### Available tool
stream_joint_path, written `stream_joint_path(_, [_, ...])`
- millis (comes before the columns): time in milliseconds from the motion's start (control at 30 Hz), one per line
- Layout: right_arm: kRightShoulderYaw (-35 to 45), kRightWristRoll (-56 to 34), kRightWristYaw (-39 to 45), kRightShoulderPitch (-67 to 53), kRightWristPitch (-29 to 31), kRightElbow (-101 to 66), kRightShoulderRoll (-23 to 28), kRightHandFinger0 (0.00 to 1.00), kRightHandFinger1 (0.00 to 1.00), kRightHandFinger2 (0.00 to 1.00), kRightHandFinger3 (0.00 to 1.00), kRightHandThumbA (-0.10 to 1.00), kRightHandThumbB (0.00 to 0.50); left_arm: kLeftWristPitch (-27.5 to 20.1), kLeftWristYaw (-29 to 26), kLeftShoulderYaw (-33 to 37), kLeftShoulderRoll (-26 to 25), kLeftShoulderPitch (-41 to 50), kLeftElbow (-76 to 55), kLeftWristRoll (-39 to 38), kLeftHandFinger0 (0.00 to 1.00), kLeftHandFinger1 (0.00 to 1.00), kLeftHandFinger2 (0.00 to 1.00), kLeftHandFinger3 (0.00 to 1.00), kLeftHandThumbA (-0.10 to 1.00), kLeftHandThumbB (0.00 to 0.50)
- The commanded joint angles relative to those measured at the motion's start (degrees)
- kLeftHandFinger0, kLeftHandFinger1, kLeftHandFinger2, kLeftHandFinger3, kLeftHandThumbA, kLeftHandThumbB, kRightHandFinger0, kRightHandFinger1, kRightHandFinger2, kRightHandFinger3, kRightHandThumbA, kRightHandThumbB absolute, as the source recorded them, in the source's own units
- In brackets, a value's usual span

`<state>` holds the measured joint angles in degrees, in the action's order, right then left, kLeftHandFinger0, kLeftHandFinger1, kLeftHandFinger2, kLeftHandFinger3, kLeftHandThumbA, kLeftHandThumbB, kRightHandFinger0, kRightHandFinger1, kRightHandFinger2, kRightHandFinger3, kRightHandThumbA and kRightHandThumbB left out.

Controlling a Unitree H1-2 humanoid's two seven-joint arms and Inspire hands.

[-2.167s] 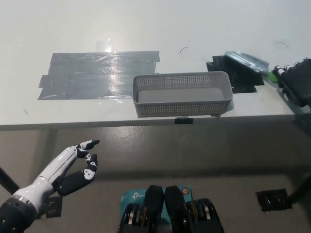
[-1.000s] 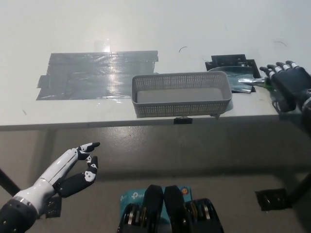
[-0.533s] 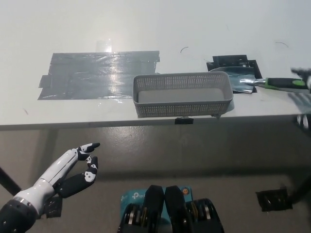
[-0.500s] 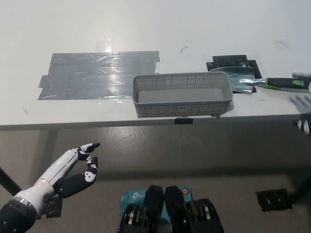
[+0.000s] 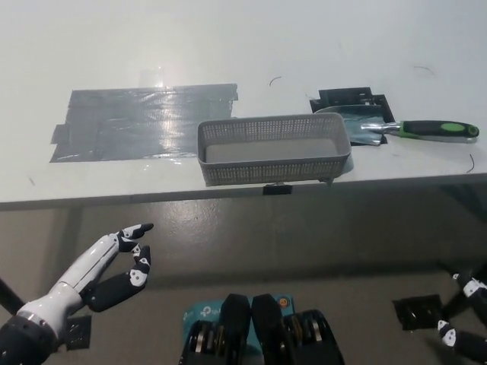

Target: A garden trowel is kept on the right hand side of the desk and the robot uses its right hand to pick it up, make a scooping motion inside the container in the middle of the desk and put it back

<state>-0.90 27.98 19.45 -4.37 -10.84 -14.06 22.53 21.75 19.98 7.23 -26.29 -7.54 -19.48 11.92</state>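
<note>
Judging the job unstarted or finished, we are seeing the green-handled metal garden trowel [image 5: 402, 128] lying free, far above our black right robot hand [image 5: 469, 338], grip unreadable.

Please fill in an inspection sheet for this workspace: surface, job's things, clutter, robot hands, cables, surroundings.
Surface: white desk, with a grey tape patch at left.
Job's things: trowel lies flat at right, blade on black tape; grey basket in the middle, nothing seen inside.
Clutter: nothing seen.
Robot hands: left robot hand open, below the desk edge; right robot hand low at right, state unclear.
Cables: nothing seen.
Surroundings: grey floor.
</note>
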Motion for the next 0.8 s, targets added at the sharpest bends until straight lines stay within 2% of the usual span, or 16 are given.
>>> stream_joint_path(0, [1.8,-4.8,0.0,3.5,-0.1,0.7,1.5,1.00,1.00,1.00,1.00,0.41,0.235,-0.5,-1.5,-0.9,0.2,-0.3,-1.4,1.1,1.00,1.00,1.00,0.76,-0.10,0.071])
stream_joint_path(67, [1.5,-5.3,1.3,3.8,-0.6,0.6,2.4,1.00,1.00,1.00,1.00,0.42,0.219,-0.8,-1.6,-0.9,0.4,-0.5,-0.8,1.1,1.00,1.00,1.00,0.77,-0.10,0.071])
stream_joint_path(300, [-0.3,-8.4,4.4,3.9,-0.9,1.2,4.0,1.00,1.00,1.00,1.00,0.42,0.227,0.5,-1.4,-1.0,0.7,0.4,-0.8,1.5,1.00,1.00,1.00,0.79,-0.10,0.070])
stream_joint_path(333, [-0.4,-9.0,5.0,4.0,-1.6,1.0,4.1,0.97,1.00,1.00,1.00,0.40,0.218,0.3,-1.4,-1.1,0.8,0.4,-0.7,1.2,1.00,1.00,1.00,0.78,-0.10,0.069])
stream_joint_path(367, [-0.4,-9.9,5.4,4.1,-1.8,1.2,4.4,0.82,0.94,1.00,1.00,0.32,0.203,0.1,-1.6,-1.0,1.0,0.4,-0.3,1.4,1.00,1.00,1.00,0.77,-0.10,0.073])
stream_joint_path(400, [-0.4,-10.3,5.6,4.2,-2.1,1.2,4.3,0.76,0.88,1.00,1.00,0.31,0.204,0.4,-1.5,-1.0,1.0,0.3,-0.3,1.3,1.00,1.00,1.00,0.77,-0.10,0.073])
stream_joint_path(533, [-0.8,-11.0,5.8,4.0,-2.5,1.2,4.7,0.66,0.76,0.90,1.00,0.23,0.186,-0.9,-1.7,-0.9,1.6,0.8,0.8,0.8,1.00,1.00,1.00,0.77,-0.10,0.079])
stream_joint_path(567, [-1.3,-10.4,6.2,4.1,-3.4,1.2,5.0,0.65,0.72,0.85,1.00,0.25,0.182,0.5,-1.5,-0.9,1.5,0.8,0.1,1.1,1.00,1.00,1.00,0.78,-0.10,0.078])
stream_joint_path(633, [-1.9,-10.4,6.8,4.4,-4.5,1.2,5.3,0.63,0.67,0.79,1.00,0.25,0.179,-0.4,-1.4,-1.1,1.5,0.8,0.6,0.6,1.00,1.00,1.00,0.77,-0.10,0.077])
stream_joint_path(767, [-3.4,-10.5,8.9,5.8,-6.3,2.0,6.8,0.67,0.70,0.80,1.00,0.28,0.165,0.4,-1.1,-1.1,1.6,-0.2,1.3,0.6,1.00,1.00,1.00,0.81,-0.10,0.072])
